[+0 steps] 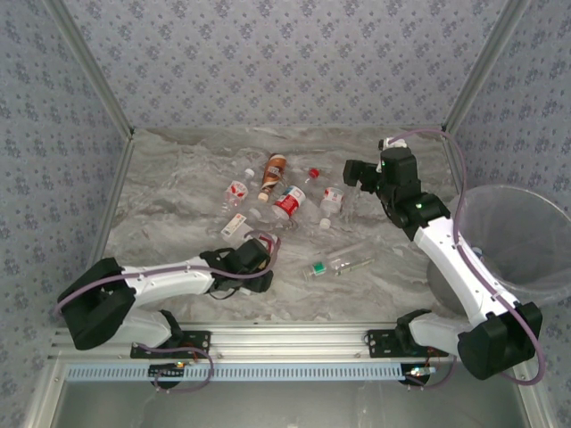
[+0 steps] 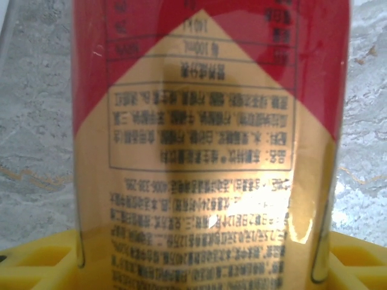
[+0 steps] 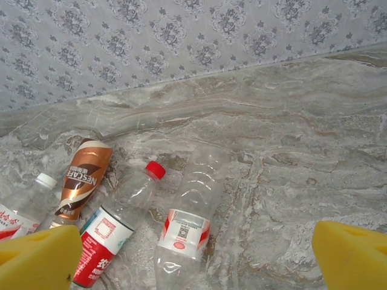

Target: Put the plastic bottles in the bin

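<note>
Bottle in hand: a red-and-gold-labelled bottle (image 2: 205, 151) lies between the yellow fingers (image 2: 36, 266) of the left gripper (image 1: 252, 260), low over the near-left part of the table (image 1: 169, 183).
Left claw: its pads stand at both flanks of that bottle, but we cannot tell whether they press on it or merely bracket it.
Why held so: the fingers straddle the labelled belly, not the neck. We judge that a hold there keeps the bottle from tipping when it is lifted.
Other bottles: a loose cluster lies at the far middle, among it a brown-labelled bottle (image 1: 273, 172) and a red-labelled bottle (image 1: 288, 203). A green-capped bottle (image 1: 332, 266) lies alone, nearer the arms.
Bin: the bin (image 1: 535, 267) stands at the table's right edge beside the right arm, well apart from the cluster, so we reckon every bottle needs a carry across.
Right claw: the right gripper (image 1: 357, 175) hovers at the cluster's right end, jaws wide apart with nothing between them. We judge it is lined up to choose a bottle.
Top view adds: the layout and the distance to the bin, though the left arm covers its own bottle there.
Left wrist adds: the label and the pads beside it.
Right wrist adds: a red-capped bottle (image 3: 145, 187) and a clear bottle (image 3: 187, 217) lying just ahead of its fingers.
</note>
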Controlling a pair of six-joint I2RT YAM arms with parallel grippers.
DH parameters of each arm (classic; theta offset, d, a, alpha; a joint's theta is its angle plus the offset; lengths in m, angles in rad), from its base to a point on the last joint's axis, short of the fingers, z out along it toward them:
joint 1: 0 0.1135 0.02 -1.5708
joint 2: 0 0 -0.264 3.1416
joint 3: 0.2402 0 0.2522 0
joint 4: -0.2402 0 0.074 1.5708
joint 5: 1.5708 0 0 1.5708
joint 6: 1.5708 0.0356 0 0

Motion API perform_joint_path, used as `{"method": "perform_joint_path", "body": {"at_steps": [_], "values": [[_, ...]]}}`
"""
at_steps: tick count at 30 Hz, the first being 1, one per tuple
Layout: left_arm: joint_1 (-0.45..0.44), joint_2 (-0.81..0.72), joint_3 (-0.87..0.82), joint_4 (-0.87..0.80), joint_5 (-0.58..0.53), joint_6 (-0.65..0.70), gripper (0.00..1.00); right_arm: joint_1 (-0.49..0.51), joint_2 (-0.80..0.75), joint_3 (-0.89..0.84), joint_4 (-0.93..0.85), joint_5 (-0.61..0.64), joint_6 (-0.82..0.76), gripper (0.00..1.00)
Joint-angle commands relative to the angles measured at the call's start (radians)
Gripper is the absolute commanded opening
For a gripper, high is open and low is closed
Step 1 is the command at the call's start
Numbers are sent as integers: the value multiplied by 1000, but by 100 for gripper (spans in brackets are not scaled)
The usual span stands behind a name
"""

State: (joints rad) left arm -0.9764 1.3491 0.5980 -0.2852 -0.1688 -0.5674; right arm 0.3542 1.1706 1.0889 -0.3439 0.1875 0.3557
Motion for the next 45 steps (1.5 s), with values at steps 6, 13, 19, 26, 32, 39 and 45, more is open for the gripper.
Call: {"method": "perform_joint_path", "body": {"at_steps": [6, 13, 19, 26, 32, 39, 45], "values": [[-5, 56, 43, 35, 34, 9, 55, 6, -2, -4, -45, -26, 14, 100], [-5, 68, 71, 38, 52, 25, 44, 6, 1, 12, -75, -32, 17, 100], [-5, 10, 139, 16, 54, 68, 38, -5, 16, 13, -99, -130, 45, 100], [-5, -41, 204, 55, 62, 111, 35, -33, 26, -5, -67, -394, 121, 100], [29, -38, 244, 164, 172, 147, 34, -81, 55, -9, 56, -681, 307, 100], [122, -23, 281, 265, 321, 196, 32, -64, 113, 69, 31, -761, 361, 100], [154, -3, 345, 297, 348, 245, 32, -29, 144, 64, 119, -766, 412, 100]]}}
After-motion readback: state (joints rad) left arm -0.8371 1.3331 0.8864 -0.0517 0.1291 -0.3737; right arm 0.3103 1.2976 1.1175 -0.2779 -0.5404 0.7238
